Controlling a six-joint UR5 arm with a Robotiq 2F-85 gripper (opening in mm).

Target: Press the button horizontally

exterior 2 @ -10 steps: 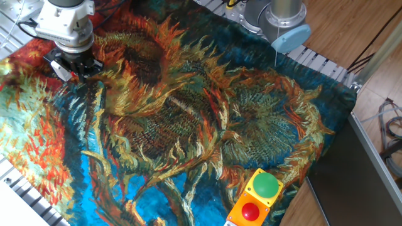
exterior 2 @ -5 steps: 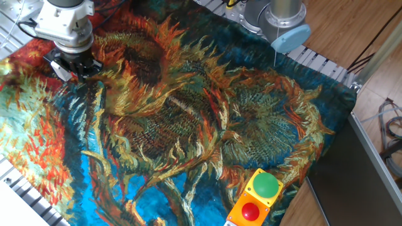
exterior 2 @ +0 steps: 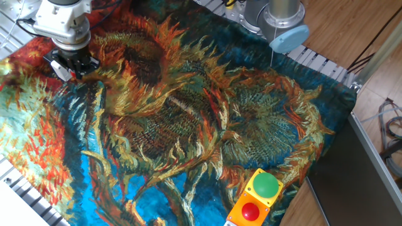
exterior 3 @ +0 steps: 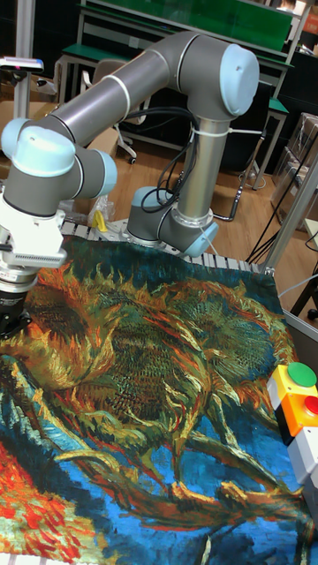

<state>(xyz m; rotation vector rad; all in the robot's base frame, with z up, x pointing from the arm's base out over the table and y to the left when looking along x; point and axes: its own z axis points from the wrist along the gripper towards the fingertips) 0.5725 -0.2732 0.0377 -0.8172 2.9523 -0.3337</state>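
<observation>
One claw (exterior 2: pixel 70 68) hangs low over the sunflower cloth (exterior 2: pixel 188 125) at the worktop's far corner. We cannot tell its finger gap. We see a yellow box (exterior 2: pixel 256 198) well apart.

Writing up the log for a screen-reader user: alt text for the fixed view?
A robot gripper sits low at the far left corner of a table covered by a sunflower-painting cloth. A yellow-orange box with green and red buttons lies at the near edge; a small white-grey box shows beside the gripper.

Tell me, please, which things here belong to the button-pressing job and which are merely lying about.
Job: gripper; small pale box beside it, probably the target, though too small to confirm.
Lying about: yellow box with green and red buttons; sunflower cloth.
</observation>
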